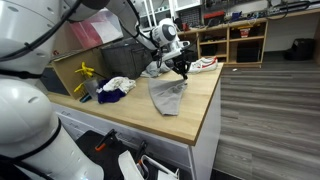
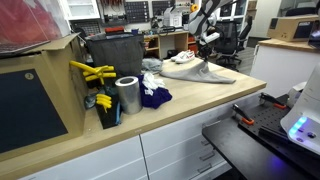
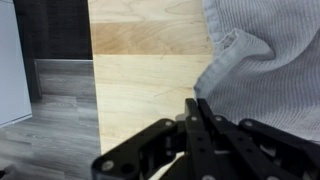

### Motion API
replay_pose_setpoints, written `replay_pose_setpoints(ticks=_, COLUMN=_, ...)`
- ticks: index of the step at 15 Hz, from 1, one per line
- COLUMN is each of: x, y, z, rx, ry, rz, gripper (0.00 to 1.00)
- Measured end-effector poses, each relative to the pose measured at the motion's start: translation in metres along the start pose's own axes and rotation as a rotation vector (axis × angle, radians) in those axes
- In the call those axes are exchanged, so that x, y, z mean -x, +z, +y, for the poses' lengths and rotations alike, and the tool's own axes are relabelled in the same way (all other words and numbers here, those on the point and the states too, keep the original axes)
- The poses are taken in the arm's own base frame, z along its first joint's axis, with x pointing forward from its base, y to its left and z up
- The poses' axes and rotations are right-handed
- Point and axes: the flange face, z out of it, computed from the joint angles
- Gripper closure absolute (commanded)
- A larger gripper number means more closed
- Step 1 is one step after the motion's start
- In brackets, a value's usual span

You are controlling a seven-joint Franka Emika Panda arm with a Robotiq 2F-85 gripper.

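Observation:
A grey ribbed cloth (image 1: 168, 95) lies spread on the wooden worktop (image 1: 130, 118); it also shows in the other exterior view (image 2: 215, 73). My gripper (image 1: 183, 68) holds up the cloth's far end (image 2: 207, 40). In the wrist view the black fingers (image 3: 197, 103) are pressed together, with their tips at the folded edge of the cloth (image 3: 265, 60). A fold of the cloth is pinched between them. Bare wood (image 3: 140, 90) lies beside the cloth.
A blue cloth (image 2: 155, 96), a white cloth (image 1: 120, 84), a metal can (image 2: 127, 95), yellow clamps (image 2: 92, 72) and a dark bin (image 2: 112, 50) stand along the worktop. A white shoe (image 1: 203, 64) lies near the gripper. The worktop's edge drops to the floor (image 3: 60, 100).

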Motion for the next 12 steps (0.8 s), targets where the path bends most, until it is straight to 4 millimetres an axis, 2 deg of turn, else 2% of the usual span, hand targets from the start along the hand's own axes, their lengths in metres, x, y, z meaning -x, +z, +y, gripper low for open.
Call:
replay_pose_setpoints(ticks=6, x=0.001, y=0.002, z=-0.001, rx=-0.011, ry=0.009, rz=-0.015, gripper=0.25)
replay_pose_setpoints(ticks=9, x=-0.001, y=-0.011, z=-0.001, rx=-0.017, ry=0.012, rz=0.007, gripper=0.04)
replay_pose_setpoints(ticks=10, x=-0.002, y=-0.021, z=-0.003, rx=-0.019, ry=0.01, rz=0.02, gripper=0.0)
replay_pose_setpoints(ticks=12, x=-0.003, y=-0.044, z=-0.01, rx=-0.038, ry=0.006, rz=0.053, gripper=0.0)
